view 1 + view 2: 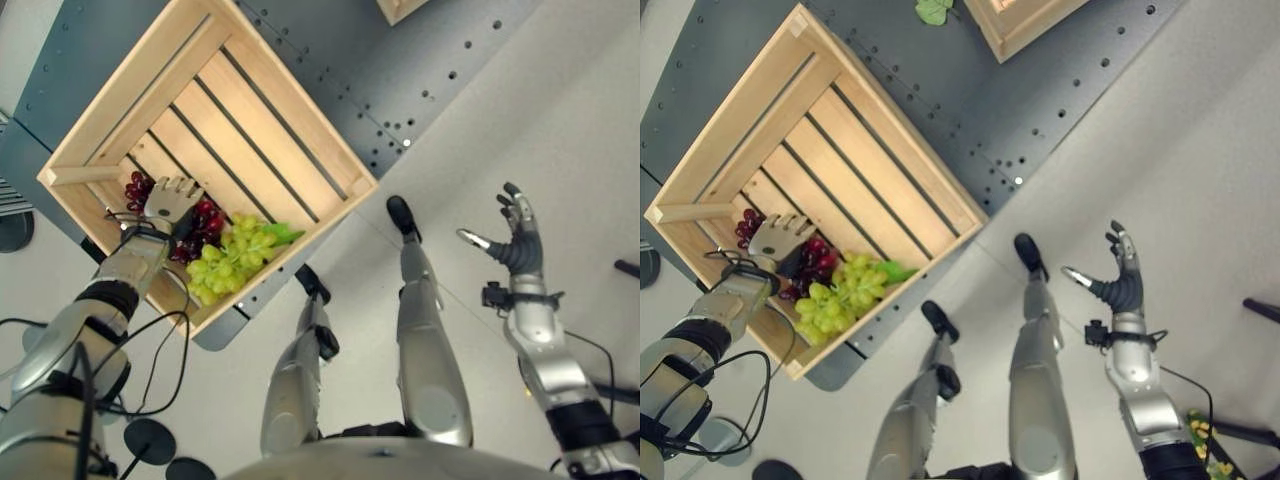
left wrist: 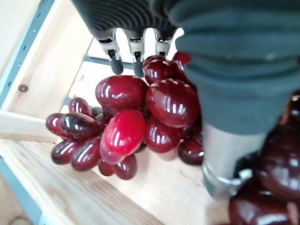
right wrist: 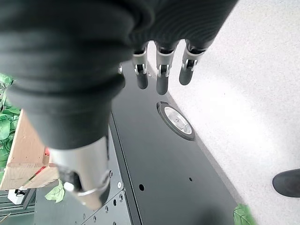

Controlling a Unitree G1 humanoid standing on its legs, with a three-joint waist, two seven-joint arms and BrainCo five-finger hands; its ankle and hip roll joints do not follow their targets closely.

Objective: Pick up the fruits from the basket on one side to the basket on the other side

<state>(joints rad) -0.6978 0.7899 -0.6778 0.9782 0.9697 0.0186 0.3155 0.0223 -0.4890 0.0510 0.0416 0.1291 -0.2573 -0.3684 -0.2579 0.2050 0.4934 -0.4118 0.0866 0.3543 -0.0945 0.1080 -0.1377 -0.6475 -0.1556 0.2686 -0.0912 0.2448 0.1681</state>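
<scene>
Currently: wooden crate [image 1: 262, 105] on dark tabletop [image 1: 400, 90], holding 1 red grape bunch [image 2: 136, 126] and 1 green grape bunch [image 1: 235, 257]. Left robot hand [image 1: 168, 200] over red grapes, fingers straight. Right robot hand [image 1: 517, 235] spread wide, holding nothing, above floor.

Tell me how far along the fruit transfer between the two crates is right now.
Nothing looks moved yet. The red grapes and green grapes both lie in the near corner of the wooden crate. The left hand is down over the red grapes, fingers not closed on them. The right hand hangs open over the floor. Both bunches remain to be carried to the other crate.
</scene>
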